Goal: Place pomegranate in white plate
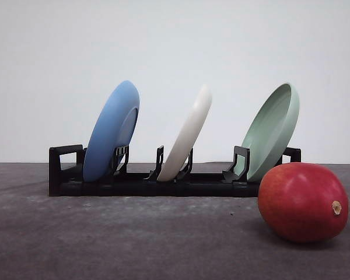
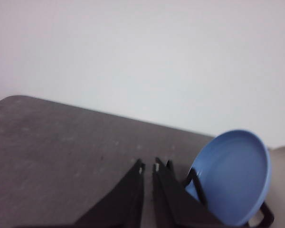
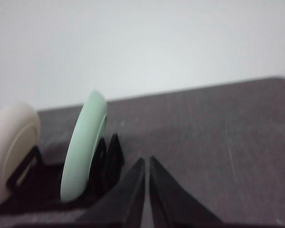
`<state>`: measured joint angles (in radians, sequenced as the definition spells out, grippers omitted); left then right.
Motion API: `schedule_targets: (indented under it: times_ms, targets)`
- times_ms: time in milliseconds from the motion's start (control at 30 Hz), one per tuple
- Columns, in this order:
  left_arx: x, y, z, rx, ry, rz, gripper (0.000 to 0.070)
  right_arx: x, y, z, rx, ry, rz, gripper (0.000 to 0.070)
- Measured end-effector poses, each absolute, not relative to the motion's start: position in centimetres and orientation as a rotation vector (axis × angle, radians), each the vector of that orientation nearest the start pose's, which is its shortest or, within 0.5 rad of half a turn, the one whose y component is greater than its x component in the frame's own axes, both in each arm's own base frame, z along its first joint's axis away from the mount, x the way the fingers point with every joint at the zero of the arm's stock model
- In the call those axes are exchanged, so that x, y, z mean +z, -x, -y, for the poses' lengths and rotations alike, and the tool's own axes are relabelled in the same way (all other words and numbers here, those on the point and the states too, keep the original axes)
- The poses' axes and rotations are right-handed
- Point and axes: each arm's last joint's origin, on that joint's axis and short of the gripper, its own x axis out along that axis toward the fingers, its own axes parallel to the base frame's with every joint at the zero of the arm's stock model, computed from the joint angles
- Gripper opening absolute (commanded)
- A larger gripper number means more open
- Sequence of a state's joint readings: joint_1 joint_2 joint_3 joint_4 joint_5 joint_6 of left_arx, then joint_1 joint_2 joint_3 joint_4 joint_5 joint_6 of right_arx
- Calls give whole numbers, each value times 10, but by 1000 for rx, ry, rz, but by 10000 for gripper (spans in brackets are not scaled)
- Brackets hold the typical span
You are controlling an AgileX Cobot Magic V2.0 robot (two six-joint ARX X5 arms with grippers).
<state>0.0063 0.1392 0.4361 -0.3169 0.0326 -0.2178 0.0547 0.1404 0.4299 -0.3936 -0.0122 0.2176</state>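
The glossy red pomegranate (image 1: 303, 202) lies on the dark table at the front right, its tan stem nub turned to the right. The white plate (image 1: 186, 137) stands on edge in the middle slot of a black rack (image 1: 64, 170); its cream back (image 3: 10, 147) also appears in the right wrist view. My left gripper (image 2: 148, 167) is shut with nothing in it, near the blue plate (image 2: 235, 175). My right gripper (image 3: 147, 162) is shut on nothing too, beside the pale green plate (image 3: 83, 147).
The rack holds a blue plate (image 1: 112, 130) on the left and a pale green plate (image 1: 272, 130) on the right, both leaning. A plain white wall stands behind the grey-brown table (image 1: 134, 239). Open tabletop lies in front of the rack, left of the fruit.
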Motion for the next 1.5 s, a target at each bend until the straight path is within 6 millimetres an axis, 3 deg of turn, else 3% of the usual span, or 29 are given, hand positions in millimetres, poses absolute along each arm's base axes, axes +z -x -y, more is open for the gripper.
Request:
schedule_targets:
  times_ms: [267, 533, 700, 967, 1300, 1367, 1400, 1467, 1500]
  targets:
    - [288, -85, 1, -23, 146, -328, 13, 270, -91, -10, 198, -191, -316, 10]
    - [288, -125, 5, -154, 135, -543, 13, 256, -120, -14, 293, -157, -499, 11]
    - [283, -151, 11, -211, 112, -628, 14, 251, -128, -21, 338, -102, -532, 11]
    - [294, -173, 38, -380, -1, -570, 15, 257, -135, -38, 471, -23, -445, 11]
    - [300, -170, 73, -623, -269, -446, 17, 263, -132, -56, 606, 61, -365, 12]
    - [300, -169, 76, -652, -302, -434, 50, 263, -132, -56, 606, 64, -364, 43]
    - [300, -168, 77, -660, -309, -431, 124, 263, -132, -56, 607, 66, -363, 111]
    - [300, -167, 79, -670, -317, -428, 296, 263, -132, -56, 607, 70, -362, 319]
    - [300, -167, 79, -673, -319, -427, 356, 263, -132, -56, 608, 70, -361, 377]
